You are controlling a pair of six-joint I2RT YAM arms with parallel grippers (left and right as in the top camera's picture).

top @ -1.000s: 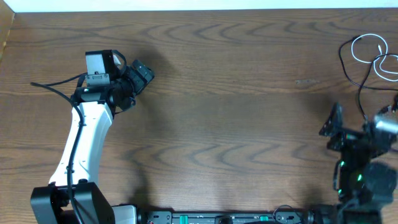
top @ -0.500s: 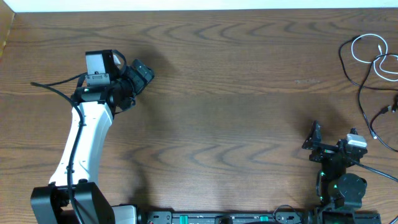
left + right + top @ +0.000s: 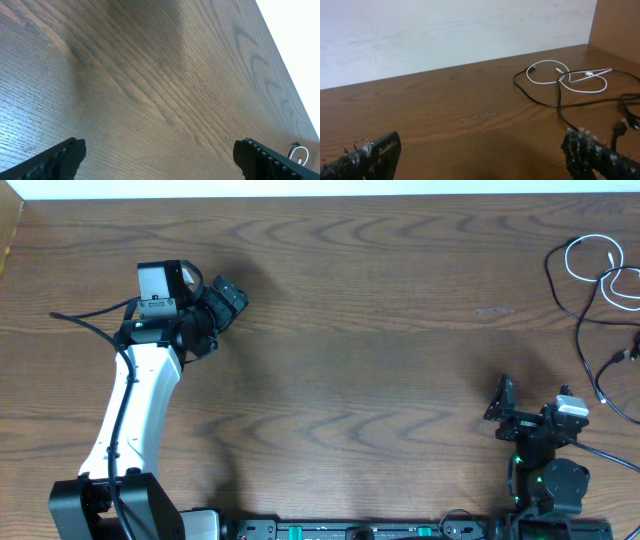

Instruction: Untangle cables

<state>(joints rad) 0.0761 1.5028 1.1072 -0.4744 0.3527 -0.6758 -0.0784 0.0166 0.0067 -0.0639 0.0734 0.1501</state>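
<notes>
Right end effector (image 3: pixel 480 152) agape, cables (image 3: pixel 559 85) tangled together on table (image 3: pixel 445 115)

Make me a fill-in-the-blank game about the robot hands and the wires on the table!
1. The white wire and the black wire lie near the far ____ corner of the table.
2. The left gripper and the right gripper are both ____, holding nothing.
3. The table is made of brown ____.
Missing words: right; open; wood.
</notes>
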